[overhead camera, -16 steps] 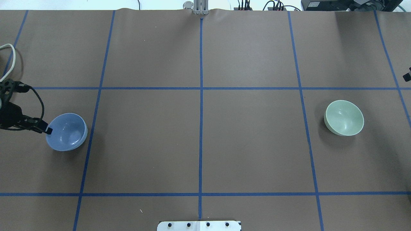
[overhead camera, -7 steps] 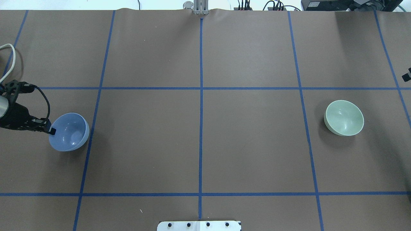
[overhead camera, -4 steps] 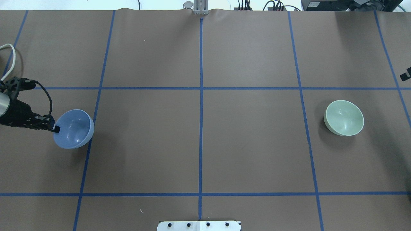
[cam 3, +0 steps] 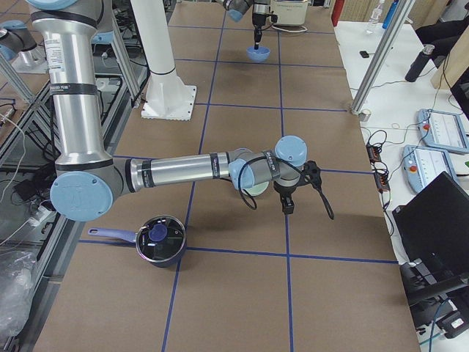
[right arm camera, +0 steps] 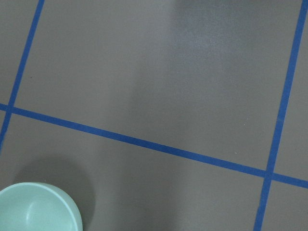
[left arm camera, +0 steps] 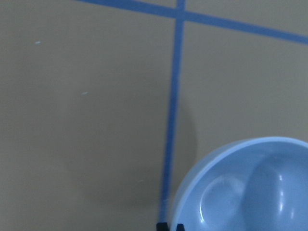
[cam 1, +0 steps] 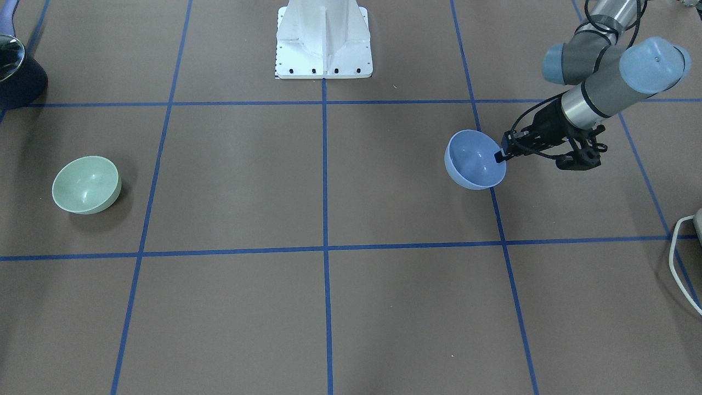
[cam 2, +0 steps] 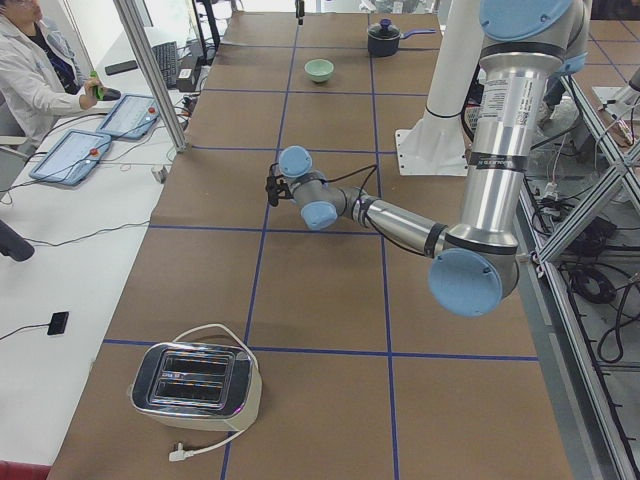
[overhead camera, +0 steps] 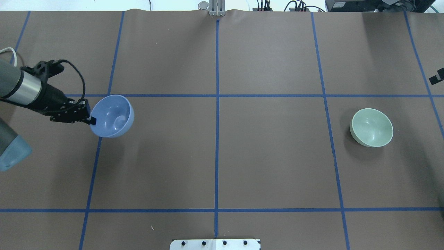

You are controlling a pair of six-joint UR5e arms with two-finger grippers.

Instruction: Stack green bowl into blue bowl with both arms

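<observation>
The blue bowl [overhead camera: 112,116] hangs tilted a little above the table on the left side, its shadow on the paper below. My left gripper [overhead camera: 91,120] is shut on the bowl's left rim [cam 1: 500,155]; the left wrist view shows the two fingertips [left arm camera: 162,226] close together at the rim. The green bowl [overhead camera: 371,127] stands upright on the table far to the right [cam 1: 86,184] and shows in the right wrist view's bottom left corner [right arm camera: 36,209]. Only a black tip of my right gripper [overhead camera: 436,77] shows at the right edge, beyond the green bowl; I cannot tell whether it is open or shut.
Blue tape lines divide the brown table [overhead camera: 270,156] into squares. The white pedestal [cam 1: 323,38] stands at the robot's edge. A dark pot [cam 3: 160,238] sits near the right end and a toaster [cam 2: 195,380] at the left end. A person [cam 2: 25,70] sits at a side desk.
My left gripper has lifted the blue bowl and carried it right and away from the robot, toward the centre. The right gripper's tip has crept slightly farther along the right edge. The green bowl has not moved.
</observation>
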